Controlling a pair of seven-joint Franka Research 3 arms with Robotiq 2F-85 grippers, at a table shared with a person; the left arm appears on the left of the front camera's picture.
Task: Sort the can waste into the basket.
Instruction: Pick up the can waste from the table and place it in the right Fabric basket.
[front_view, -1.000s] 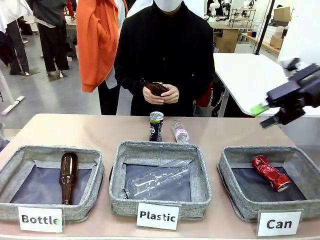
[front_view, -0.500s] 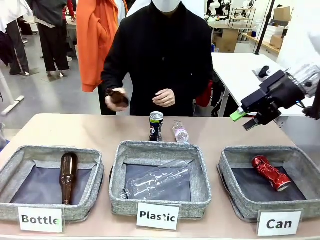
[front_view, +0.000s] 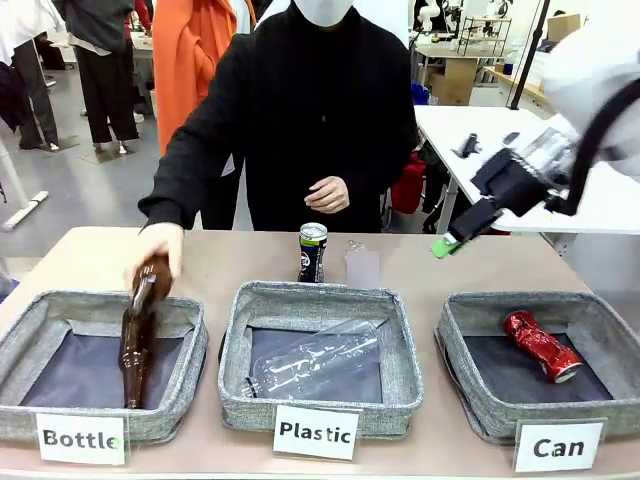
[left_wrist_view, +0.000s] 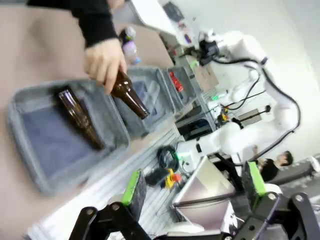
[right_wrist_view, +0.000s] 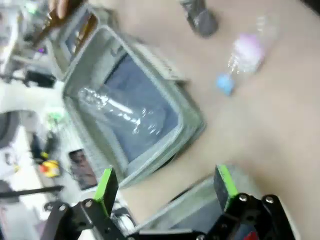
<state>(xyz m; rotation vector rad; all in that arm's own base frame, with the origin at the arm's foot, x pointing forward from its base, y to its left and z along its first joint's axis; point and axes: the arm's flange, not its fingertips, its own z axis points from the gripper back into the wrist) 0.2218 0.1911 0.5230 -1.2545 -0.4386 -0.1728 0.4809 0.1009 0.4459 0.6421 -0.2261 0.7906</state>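
Red can (front_view: 541, 345) lies in the Can basket (front_view: 520, 300); dark can (front_view: 312, 252) stands on the table (front_view: 200, 260), outside it. Left claw (left_wrist_view: 194, 182) and right claw (front_view: 455, 235) are both released and empty, the right hanging to the right of the dark can. Next, as judged: lower over that can and clench.

A grey floor (front_view: 90, 190) spreads across the far left, evenly lit. At the far right stands a white table (front_view: 440, 125), with a metal rack (front_view: 483, 35) and cardboard boxes (front_view: 563, 27) beyond it. Near, a tan table (front_view: 220, 255) spans the scene.
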